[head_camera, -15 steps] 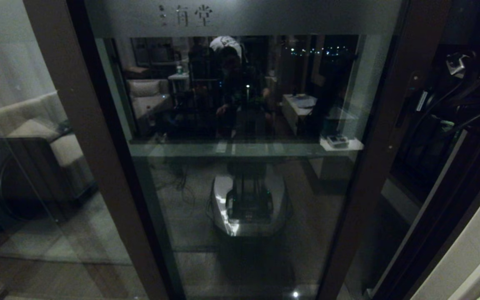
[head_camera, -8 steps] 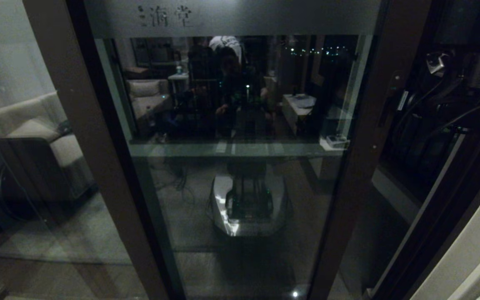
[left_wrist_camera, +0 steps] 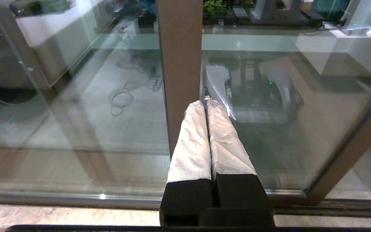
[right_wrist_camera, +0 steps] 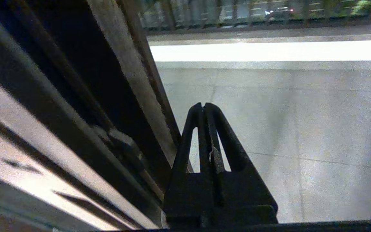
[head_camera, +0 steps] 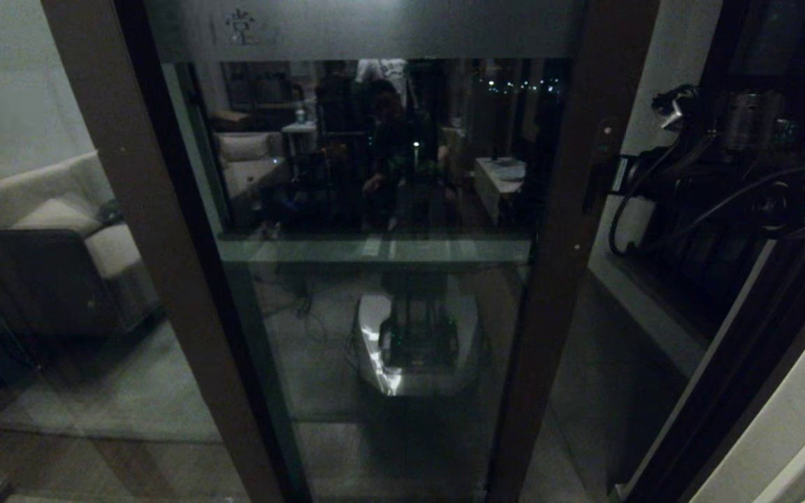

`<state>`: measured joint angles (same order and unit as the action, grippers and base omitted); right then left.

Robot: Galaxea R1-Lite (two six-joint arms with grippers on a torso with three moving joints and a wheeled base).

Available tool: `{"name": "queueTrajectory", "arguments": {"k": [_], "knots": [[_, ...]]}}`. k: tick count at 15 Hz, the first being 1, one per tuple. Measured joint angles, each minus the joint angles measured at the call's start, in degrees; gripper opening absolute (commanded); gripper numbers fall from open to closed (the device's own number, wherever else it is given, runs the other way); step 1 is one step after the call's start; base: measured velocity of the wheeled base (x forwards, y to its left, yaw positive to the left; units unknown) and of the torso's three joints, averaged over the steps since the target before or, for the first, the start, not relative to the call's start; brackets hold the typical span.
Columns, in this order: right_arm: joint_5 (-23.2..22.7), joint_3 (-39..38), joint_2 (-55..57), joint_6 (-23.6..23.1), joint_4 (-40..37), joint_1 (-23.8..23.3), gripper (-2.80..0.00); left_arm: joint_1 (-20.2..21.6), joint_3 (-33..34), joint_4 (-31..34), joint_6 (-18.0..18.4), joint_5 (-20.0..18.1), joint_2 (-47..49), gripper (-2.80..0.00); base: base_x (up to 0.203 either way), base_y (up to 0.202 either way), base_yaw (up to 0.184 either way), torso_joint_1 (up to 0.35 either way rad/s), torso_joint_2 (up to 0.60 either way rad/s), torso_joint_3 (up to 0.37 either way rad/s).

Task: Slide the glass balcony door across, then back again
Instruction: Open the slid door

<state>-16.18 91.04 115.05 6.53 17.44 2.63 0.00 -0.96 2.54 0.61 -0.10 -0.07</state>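
Note:
The glass balcony door (head_camera: 374, 293) fills the middle of the head view, its frosted top band (head_camera: 388, 28) showing one Chinese character (head_camera: 240, 26). Its dark brown right stile (head_camera: 570, 209) stands away from the right jamb, leaving a gap. My right gripper (head_camera: 595, 183) is shut and empty, pressed against that stile's outer edge; the pull slot is visible just left of it. In the right wrist view the right gripper (right_wrist_camera: 203, 106) lies beside the door's edge (right_wrist_camera: 130, 74). My left gripper (left_wrist_camera: 204, 103), white-wrapped and shut, hangs low before a brown stile (left_wrist_camera: 180, 64).
A plain brown-framed pane (head_camera: 39, 279) overlaps the door on the left. The open gap shows the balcony floor (head_camera: 612, 377) and a black-framed window (head_camera: 717, 279); railing bars (right_wrist_camera: 253, 13) lie beyond. A pale wall (head_camera: 787, 419) bounds the right. The floor track (left_wrist_camera: 333, 207) runs below.
The door has slid to the left, its characters passing behind the left pane's stile. My right arm has followed it leftward, and the gap at the right has widened.

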Motion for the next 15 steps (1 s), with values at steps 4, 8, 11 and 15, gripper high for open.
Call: {"name": "queueTrajectory", "arguments": {"k": [4, 8, 11, 15], "knots": [[0.6, 0.0, 0.5, -0.1, 0.0, 2.4, -2.80, 0.0, 0.0, 0.0, 0.0, 0.0, 0.0, -2.80, 0.000, 0.000, 0.000, 0.000, 0.00, 0.000], [4.1, 1.1, 1.2, -0.2, 0.0, 5.8, -2.80, 0.0, 0.0, 0.0, 0.0, 0.0, 0.0, -2.80, 0.000, 0.000, 0.000, 0.000, 0.00, 0.000], [4.4, 1.4, 1.5, -0.2, 0.0, 7.1, -2.80, 0.0, 0.0, 0.0, 0.0, 0.0, 0.0, -2.80, 0.000, 0.000, 0.000, 0.000, 0.00, 0.000], [5.8, 1.3, 1.8, -0.2, 0.0, 9.0, -2.80, 0.0, 0.0, 0.0, 0.0, 0.0, 0.0, -2.80, 0.000, 0.000, 0.000, 0.000, 0.00, 0.000]]}}
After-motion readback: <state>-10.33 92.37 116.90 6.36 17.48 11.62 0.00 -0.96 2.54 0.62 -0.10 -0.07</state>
